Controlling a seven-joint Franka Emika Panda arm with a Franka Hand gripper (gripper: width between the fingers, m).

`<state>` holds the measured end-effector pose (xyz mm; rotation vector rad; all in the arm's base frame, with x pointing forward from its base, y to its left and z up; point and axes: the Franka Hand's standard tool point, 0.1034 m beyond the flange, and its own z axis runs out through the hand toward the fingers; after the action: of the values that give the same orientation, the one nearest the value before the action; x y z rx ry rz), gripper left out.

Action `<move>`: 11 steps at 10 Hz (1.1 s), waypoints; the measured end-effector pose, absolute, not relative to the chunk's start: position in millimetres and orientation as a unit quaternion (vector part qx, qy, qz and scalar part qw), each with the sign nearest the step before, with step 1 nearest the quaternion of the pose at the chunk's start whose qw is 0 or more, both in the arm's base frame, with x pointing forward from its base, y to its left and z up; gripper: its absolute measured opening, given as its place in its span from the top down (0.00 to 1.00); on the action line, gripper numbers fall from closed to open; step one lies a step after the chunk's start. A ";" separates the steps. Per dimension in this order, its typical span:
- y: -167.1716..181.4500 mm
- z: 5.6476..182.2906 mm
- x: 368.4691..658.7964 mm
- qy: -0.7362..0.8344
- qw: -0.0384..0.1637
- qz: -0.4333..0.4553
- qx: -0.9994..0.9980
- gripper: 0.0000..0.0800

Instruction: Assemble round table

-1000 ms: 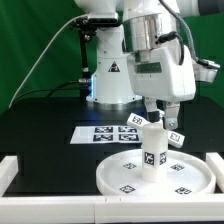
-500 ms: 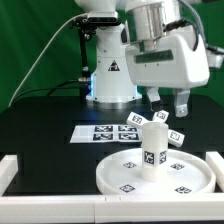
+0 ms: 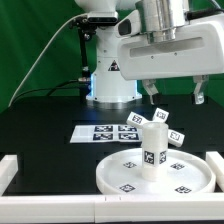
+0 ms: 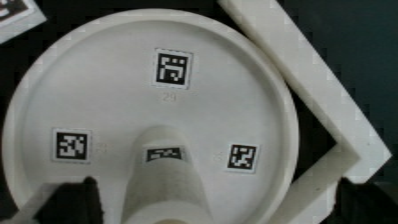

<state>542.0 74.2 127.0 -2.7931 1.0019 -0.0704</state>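
1. Near the worktop's camera-side edge, toward the exterior view's right, the round disc lies flat, with the leg standing upright at its centre.
2. Above the leg, the gripper hangs wide open, holding nothing.

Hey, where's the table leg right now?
Exterior view: the leg stands upright at the centre of the round disc, before the marker board, below the open gripper.
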 end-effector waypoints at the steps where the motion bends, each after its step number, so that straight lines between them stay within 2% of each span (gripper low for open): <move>1: 73.8 126.9 541.9 0.310 0.086 -0.026 -0.946 0.19; 2: 74.5 126.4 541.2 0.288 0.085 -0.027 -0.953 0.19; 4: 85.0 119.0 527.6 0.110 0.047 -0.012 -0.993 0.19; 5: 92.7 111.5 514.1 0.021 0.017 0.016 -1.000 0.19; 9: 90.8 107.8 510.4 -0.105 0.015 0.011 -0.994 0.19; 11: 88.9 101.6 498.1 -0.161 0.001 0.026 -0.987 0.19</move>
<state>498.1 88.9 101.6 -3.0970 -0.5058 0.0827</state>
